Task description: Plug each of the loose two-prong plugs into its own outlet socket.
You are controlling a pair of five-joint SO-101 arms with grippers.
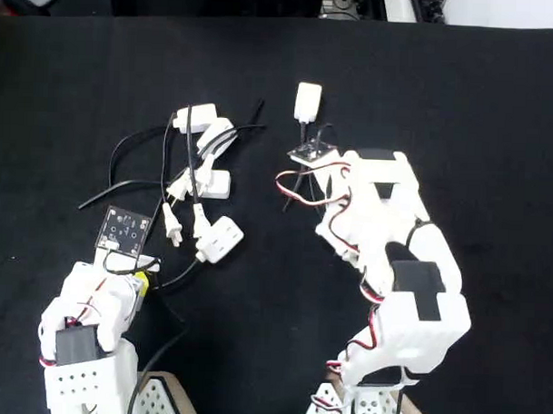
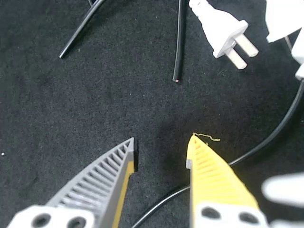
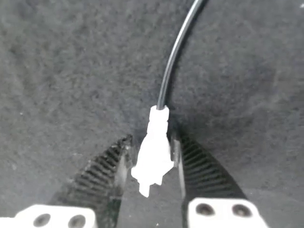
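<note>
My right gripper [image 3: 152,140] is part open around a small white plug [image 3: 154,154], its black cable [image 3: 178,47] running away over the mat. In the high view the right arm [image 1: 385,220] stands at centre, just short of a lone white outlet socket [image 1: 307,101]. Several more white sockets [image 1: 223,240] and loose two-prong plugs [image 1: 173,226] lie tangled with black cables at left centre. My left gripper [image 2: 163,139] hangs open over bare mat, a grey and a yellow finger [image 2: 209,175] apart. A white two-prong plug [image 2: 223,31] lies ahead of it.
A black mat [image 1: 462,104] covers the table. Black cables [image 1: 124,152] loop around the sockets on the left. One loose cable end [image 2: 176,78] lies between my left gripper and the plug. The left arm [image 1: 96,314] sits at the near left corner.
</note>
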